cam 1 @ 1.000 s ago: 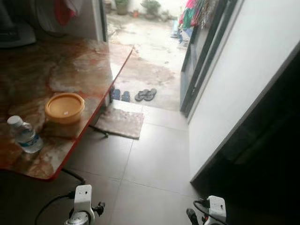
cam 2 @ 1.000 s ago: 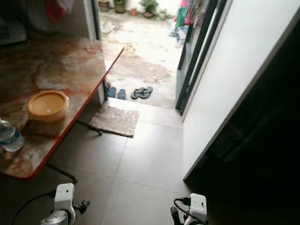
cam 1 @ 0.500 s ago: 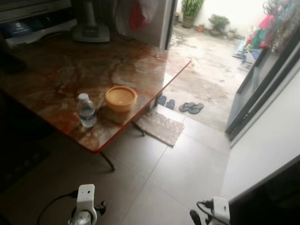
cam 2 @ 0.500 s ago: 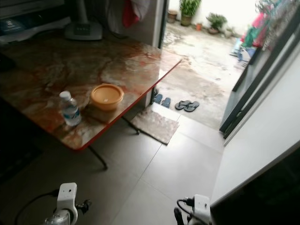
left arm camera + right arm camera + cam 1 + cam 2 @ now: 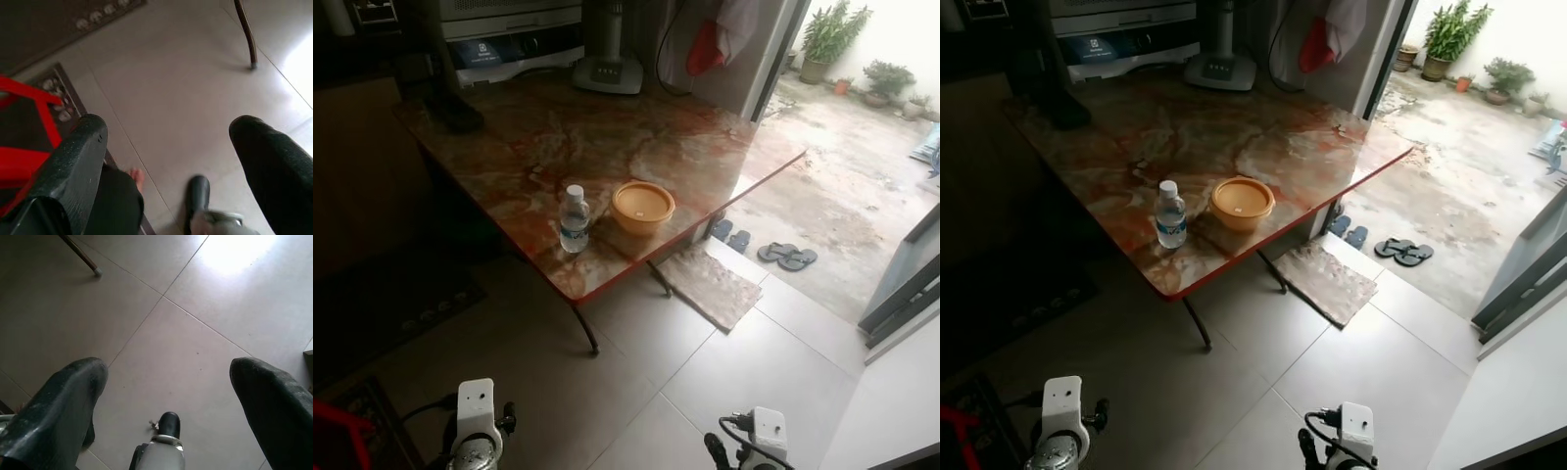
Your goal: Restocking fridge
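Water bottle (image 5: 574, 219): clear plastic, white cap, label band around the middle, stood upright near the front corner of my desk (image 5: 607, 137), which had a marbled red-brown top. Orange container (image 5: 643, 206): round, shallow, lid on, sat flat just beside the bottle, on the side toward the open doorway. The two were close but apart, not touching. Both sat close to the desk's red front edge.
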`<state>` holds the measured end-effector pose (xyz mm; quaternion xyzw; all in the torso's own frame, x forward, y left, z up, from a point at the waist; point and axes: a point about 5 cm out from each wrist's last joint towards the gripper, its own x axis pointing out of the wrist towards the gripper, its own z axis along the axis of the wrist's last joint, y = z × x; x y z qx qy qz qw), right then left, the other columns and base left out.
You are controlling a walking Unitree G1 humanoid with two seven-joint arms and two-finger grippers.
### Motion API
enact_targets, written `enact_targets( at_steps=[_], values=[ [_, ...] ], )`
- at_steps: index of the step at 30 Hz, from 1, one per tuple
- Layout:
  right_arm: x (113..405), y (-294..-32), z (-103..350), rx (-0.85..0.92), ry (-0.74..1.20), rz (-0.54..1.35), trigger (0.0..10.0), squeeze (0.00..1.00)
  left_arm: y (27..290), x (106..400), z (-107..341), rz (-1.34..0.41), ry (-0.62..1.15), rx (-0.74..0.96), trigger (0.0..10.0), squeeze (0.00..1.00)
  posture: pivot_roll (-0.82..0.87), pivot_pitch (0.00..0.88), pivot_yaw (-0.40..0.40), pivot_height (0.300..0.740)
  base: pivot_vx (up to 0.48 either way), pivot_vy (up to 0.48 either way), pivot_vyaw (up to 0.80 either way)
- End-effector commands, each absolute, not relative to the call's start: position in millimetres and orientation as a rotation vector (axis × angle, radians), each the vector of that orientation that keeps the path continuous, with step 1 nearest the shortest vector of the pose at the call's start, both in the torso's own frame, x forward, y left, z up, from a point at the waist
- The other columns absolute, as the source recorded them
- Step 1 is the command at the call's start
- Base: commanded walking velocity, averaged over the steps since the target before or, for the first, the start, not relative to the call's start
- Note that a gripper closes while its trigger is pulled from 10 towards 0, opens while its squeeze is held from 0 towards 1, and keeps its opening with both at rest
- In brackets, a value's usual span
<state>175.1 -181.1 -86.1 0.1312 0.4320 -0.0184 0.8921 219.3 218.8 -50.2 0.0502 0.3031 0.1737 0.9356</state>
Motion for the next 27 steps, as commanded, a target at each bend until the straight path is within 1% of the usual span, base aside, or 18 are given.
enact_targets(
  at_steps=[1, 5, 6, 7, 8, 9, 10, 11, 13, 15, 18, 19, 21, 23, 24, 25, 26, 27],
  values=[
    [173, -184, -87, 0.272, 0.903, -0.052, 10.0, 0.0, 220, 220, -44, 0.417, 0.538, 0.182, 10.0, 0.0, 0.14, 0.0, -0.132, 0.74, 0.0, 0.0, 0.0],
    [173, -184, -87, 0.272, 0.904, -0.049, 10.0, 0.0, 222, 219, -38, 0.495, 0.458, 0.232, 10.0, 0.0, 0.14, 0.0, -0.131, 0.74, 0.0, 0.0, 0.0],
    [173, -184, -87, 0.271, 0.905, -0.047, 10.0, 0.0, 245, 241, -17, 0.519, 0.382, 0.264, 10.0, 0.0, 0.14, 0.0, -0.132, 0.74, 0.0, 0.0, 0.0],
    [174, -184, -87, 0.27, 0.905, -0.045, 10.0, 0.0, 261, 256, 1, 0.537, 0.327, 0.285, 10.0, 0.0, 0.14, 0.0, -0.132, 0.74, 0.0, 0.0, 0.0],
    [173, -185, -87, 0.269, 0.906, -0.044, 10.0, 0.0, 273, 270, 20, 0.558, 0.257, 0.3, 10.0, 0.0, 0.14, 0.0, -0.132, 0.74, 0.0, 0.0, 0.0],
    [173, -185, -87, 0.269, 0.906, -0.043, 10.0, 0.0, 279, 278, 32, 0.572, 0.213, 0.309, 10.0, 0.0, 0.14, 0.0, -0.132, 0.74, 0.0, 0.0, 0.0],
    [173, -185, -87, 0.268, 0.907, -0.042, 10.0, 0.0, 280, 284, 44, 0.591, 0.144, 0.329, 10.0, 0.0, 0.14, 0.0, -0.132, 0.74, 0.0, 0.0, 0.0],
    [173, -185, -87, 0.268, 0.907, -0.042, 10.0, 0.0, 280, 284, 44, 0.591, 0.144, 0.329, 10.0, 0.0, 0.14, 0.0, -0.132, 0.74, 0.0, 0.0, 0.0],
    [173, -185, -87, 0.265, 0.908, -0.039, 10.0, 0.0, 280, 302, 85, 0.65, -0.1, 0.405, 10.0, 0.0, 0.14, 0.0, -0.133, 0.74, 0.0, 0.0, 0.0],
    [173, -185, -87, 0.264, 0.909, -0.038, 10.0, 0.0, 278, 306, 95, 0.658, -0.159, 0.401, 10.0, 0.0, 0.14, 0.0, -0.132, 0.74, 0.0, 0.0, 0.0],
    [173, -185, -87, 0.262, 0.91, -0.036, 10.0, 0.0, 271, 315, 117, 0.616, -0.279, 0.388, 10.0, 0.0, 0.14, 0.0, -0.132, 0.74, 0.0, 0.0, 0.0],
    [172, -185, -87, 0.26, 0.91, -0.034, 10.0, 0.0, 264, 323, 129, 0.544, -0.328, 0.345, 10.0, 0.0, 0.13, 0.0, -0.132, 0.74, 0.0, 0.0, 0.0],
    [172, -185, -87, 0.26, 0.91, -0.035, 10.0, 0.0, 254, 331, 142, 0.438, -0.375, 0.329, 10.0, 0.0, 0.14, 0.0, -0.131, 0.74, 0.0, 0.0, 0.0],
    [172, -185, -87, 0.255, 0.912, -0.032, 10.0, 0.0, 227, 344, 161, 0.207, -0.448, 0.383, 10.0, 0.0, 0.14, 0.0, -0.131, 0.74, 0.0, 0.0, 0.0],
    [172, -185, -87, 0.255, 0.912, -0.032, 10.0, 0.0, 227, 344, 161, 0.207, -0.448, 0.383, 10.0, 0.0, 0.14, 0.0, -0.131, 0.74, 0.0, 0.0, 0.0],
    [171, -185, -88, 0.254, 0.914, -0.034, 10.0, 0.0, 206, 348, 166, 0.066, -0.466, 0.415, 10.0, 0.0, 0.14, 0.0, -0.129, 0.74, 0.0, 0.0, 0.0],
    [170, -186, -88, 0.251, 0.914, -0.032, 10.0, 0.0, 188, 350, 170, -0.021, -0.493, 0.415, 10.0, 0.0, 0.13, 0.0, -0.128, 0.74, 0.0, 0.0, 0.0],
    [170, -186, -88, 0.251, 0.914, -0.032, 10.0, 0.0, 188, 350, 170, -0.021, -0.493, 0.415, 10.0, 0.0, 0.13, 0.0, -0.128, 0.74, 0.0, 0.0, 0.0]
  ],
)
